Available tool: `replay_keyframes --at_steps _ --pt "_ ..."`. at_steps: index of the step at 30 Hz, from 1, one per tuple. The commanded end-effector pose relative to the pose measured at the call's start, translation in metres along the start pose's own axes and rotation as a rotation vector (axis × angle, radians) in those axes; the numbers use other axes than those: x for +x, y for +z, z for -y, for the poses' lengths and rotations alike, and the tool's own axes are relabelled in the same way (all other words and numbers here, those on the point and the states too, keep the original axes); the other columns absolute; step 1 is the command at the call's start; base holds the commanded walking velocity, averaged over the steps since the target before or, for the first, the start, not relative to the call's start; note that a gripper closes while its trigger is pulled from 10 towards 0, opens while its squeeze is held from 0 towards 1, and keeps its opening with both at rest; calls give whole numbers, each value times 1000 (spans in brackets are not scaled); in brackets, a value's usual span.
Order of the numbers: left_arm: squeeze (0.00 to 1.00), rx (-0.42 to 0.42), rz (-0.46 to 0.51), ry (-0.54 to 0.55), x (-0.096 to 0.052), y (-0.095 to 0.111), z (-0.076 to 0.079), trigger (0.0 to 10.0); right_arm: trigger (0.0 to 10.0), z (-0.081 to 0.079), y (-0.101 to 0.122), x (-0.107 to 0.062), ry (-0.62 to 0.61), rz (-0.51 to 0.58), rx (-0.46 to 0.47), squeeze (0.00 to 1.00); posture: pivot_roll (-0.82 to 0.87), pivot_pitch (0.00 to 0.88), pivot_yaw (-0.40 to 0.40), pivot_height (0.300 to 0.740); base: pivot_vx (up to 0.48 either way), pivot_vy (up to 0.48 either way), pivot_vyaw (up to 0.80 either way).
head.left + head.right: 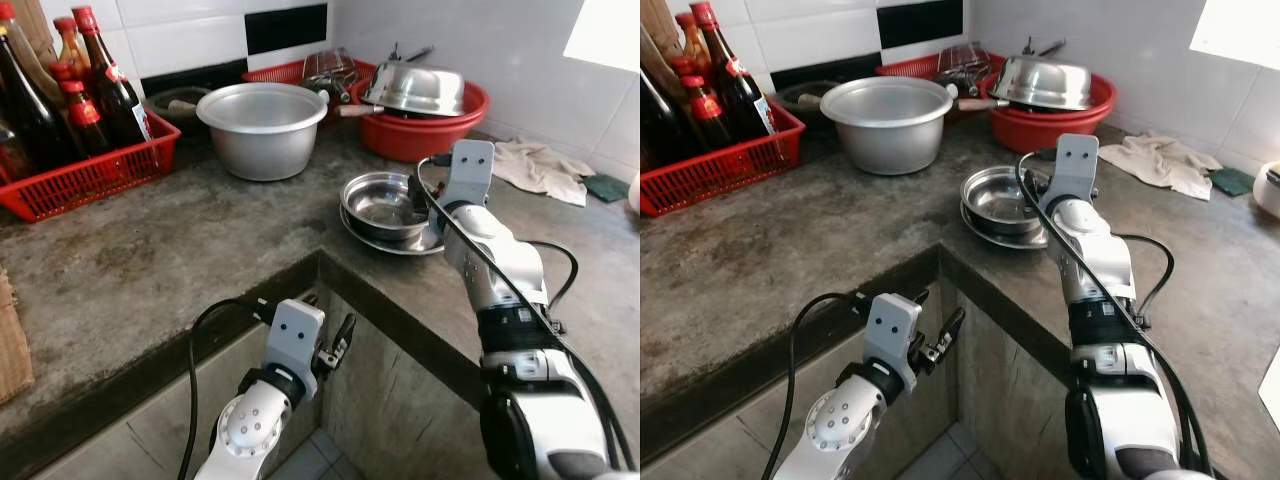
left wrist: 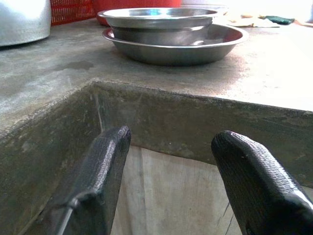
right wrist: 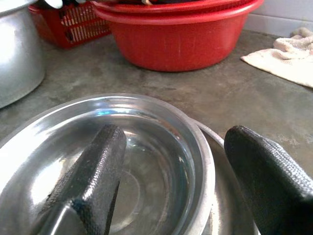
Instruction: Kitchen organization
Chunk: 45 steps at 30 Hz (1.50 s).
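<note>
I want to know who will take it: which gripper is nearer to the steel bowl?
The right gripper: open, straddling the steel bowl's rim. The left gripper is open, below the counter edge.

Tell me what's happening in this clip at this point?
The robot stands at a grey concrete counter. Its right claw is open, straddling the rim of a small shiny steel bowl that sits in a wider shallow steel dish; nothing is lifted yet. The left claw is open and holds nothing, low by the counter's inner corner. Behind stand a large aluminium pot, a red plastic basin and a red basket of bottles.
</note>
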<state>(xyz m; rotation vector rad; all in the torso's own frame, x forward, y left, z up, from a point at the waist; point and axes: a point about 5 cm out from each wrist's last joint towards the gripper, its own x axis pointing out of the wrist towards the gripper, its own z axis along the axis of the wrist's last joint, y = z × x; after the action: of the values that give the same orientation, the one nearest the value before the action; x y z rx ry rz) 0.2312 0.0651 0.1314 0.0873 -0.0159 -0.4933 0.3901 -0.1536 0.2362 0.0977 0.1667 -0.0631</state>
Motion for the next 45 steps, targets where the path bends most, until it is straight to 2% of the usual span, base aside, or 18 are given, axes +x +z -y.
replay_keyframes --at_steps 1,2,10,20,23,30,31,32,33,34,40,43,45 --pt "0 2 -14 -7 0 -2 2 10000 10000 4 3 4 -17 -56 13 0 69 46 -75 740 0 0 0" --pt "0 1 -16 -8 1 -2 3 10000 10000 4 4 8 -14 -95 39 0 70 44 -76 740 0 0 0" --pt "0 4 -18 -8 0 -3 4 10000 10000 8 8 12 -37 -163 85 0 74 36 -77 740 0 0 0" --pt "0 9 -22 -8 2 -3 2 10000 10000 3 10 15 4 -258 163 0 66 48 -71 740 0 0 0" --pt "0 11 -23 -6 2 -3 2 10000 10000 -1 4 14 39 -336 213 0 65 49 -71 740 0 0 0" --pt "0 15 -20 2 3 -3 1 10000 10000 -5 -7 15 54 -412 292 0 69 52 -72 740 0 0 0" --pt "0 15 -19 3 3 -3 1 10000 2902 -6 -9 15 53 -423 302 0 71 52 -73 740 0 0 0" --pt "0 15 -19 3 3 -3 1 10000 2902 -6 -9 15 53 -423 302 0 71 52 -73 740 0 0 0" --pt "0 16 -19 4 3 -3 0 10000 902 -6 -11 15 47 -433 314 0 71 52 -73 740 0 0 0" --pt "0 16 -18 5 3 -3 0 10000 0 -6 -12 15 46 -443 314 0 71 52 -73 740 0 0 0" --pt "0 17 -19 11 3 -3 -1 10000 0 -5 -18 15 27 -463 406 0 70 50 -71 740 0 0 0" --pt "0 17 -16 10 3 -3 -1 10000 0 -3 -20 15 14 -466 419 0 72 51 -72 740 0 0 0" --pt "0 17 -16 12 4 -2 -1 10000 0 -2 -23 14 7 -480 466 0 71 51 -70 740 0 0 0"
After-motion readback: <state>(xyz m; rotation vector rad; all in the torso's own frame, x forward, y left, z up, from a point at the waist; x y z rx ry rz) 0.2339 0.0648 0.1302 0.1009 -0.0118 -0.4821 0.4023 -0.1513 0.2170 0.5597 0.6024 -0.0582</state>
